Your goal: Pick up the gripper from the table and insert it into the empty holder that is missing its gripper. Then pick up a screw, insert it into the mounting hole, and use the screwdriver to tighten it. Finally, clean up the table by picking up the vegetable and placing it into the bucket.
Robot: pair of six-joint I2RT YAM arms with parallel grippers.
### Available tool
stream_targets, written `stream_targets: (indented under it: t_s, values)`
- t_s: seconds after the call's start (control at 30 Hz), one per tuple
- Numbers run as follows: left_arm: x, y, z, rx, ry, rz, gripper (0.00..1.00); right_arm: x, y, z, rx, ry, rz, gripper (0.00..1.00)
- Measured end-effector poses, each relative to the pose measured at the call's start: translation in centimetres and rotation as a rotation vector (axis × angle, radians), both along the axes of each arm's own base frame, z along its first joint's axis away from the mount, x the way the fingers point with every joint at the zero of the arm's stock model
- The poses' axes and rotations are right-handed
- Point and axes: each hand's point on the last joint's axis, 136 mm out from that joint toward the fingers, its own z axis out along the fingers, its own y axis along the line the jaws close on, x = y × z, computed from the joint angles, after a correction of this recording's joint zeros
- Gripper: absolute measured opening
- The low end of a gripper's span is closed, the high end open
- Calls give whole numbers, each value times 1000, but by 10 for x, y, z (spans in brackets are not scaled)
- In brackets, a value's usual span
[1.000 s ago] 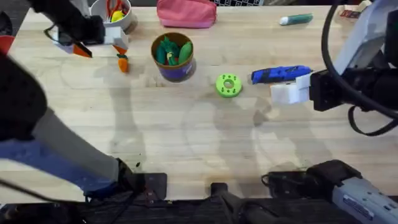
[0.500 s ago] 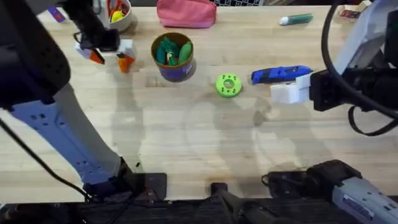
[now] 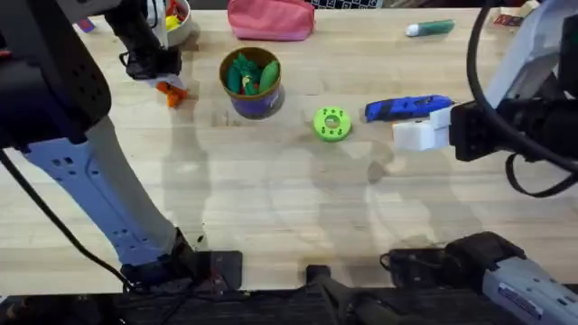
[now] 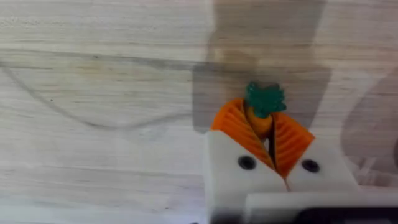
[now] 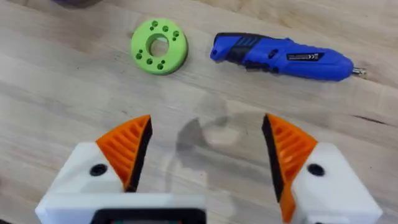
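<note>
The vegetable [image 4: 260,120], a small orange carrot with a green top, lies on the table at the far left and sits pinched between my left gripper's [image 4: 266,138] orange ribbed pads [image 4: 236,127]. In the overhead view that gripper [image 3: 165,84] is shut on the carrot [image 3: 174,95], left of the purple bucket [image 3: 252,105]. The blue screwdriver [image 3: 406,107] lies at the right. Just in front of it my right gripper [image 5: 205,152] hovers open, holding nothing. Orange pads sit on both of its white holders [image 5: 81,177]. The loose gripper piece and the screw are out of view.
The bucket holds green toy vegetables [image 3: 249,72]. A green round disc [image 3: 331,124] lies between bucket and screwdriver. At the back are a white bowl with scissors [image 3: 183,25], a pink pouch [image 3: 271,18] and a teal marker [image 3: 429,29].
My left gripper has swung right from the far left corner, come down over the carrot and shut on it. The right arm has not moved.
</note>
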Motion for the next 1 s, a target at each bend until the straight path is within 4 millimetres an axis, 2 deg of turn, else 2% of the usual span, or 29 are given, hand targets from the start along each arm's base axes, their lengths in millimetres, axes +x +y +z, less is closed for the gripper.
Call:
stream_targets:
  t_s: [0.13,0.2,0.27,0.4,0.53,0.67,0.77,0.87,1.0]
  values:
    - [-2,-1,1,-5,10,0,29,0,0,0,0,1,0,994]
    - [-5,-5,7,-26,25,0,29,0,0,0,0,0,0,994]
    - [2,-7,19,-42,5,-1,29,0,0,0,0,0,0,995]
    - [31,-9,65,-63,-107,-9,29,0,0,0,0,0,0,994]
    - [48,-16,107,-61,-198,-30,29,0,0,0,0,0,0,994]
    - [50,-41,146,-62,-258,-81,29,0,0,0,0,0,0,994]
    - [44,-70,170,-72,-289,-115,29,0,0,0,0,1,0,994]
    - [33,-98,183,-86,-287,-139,29,0,0,0,0,0,0,994]
    - [27,-132,185,-94,-274,-175,29,0,0,0,0,1,0,994]
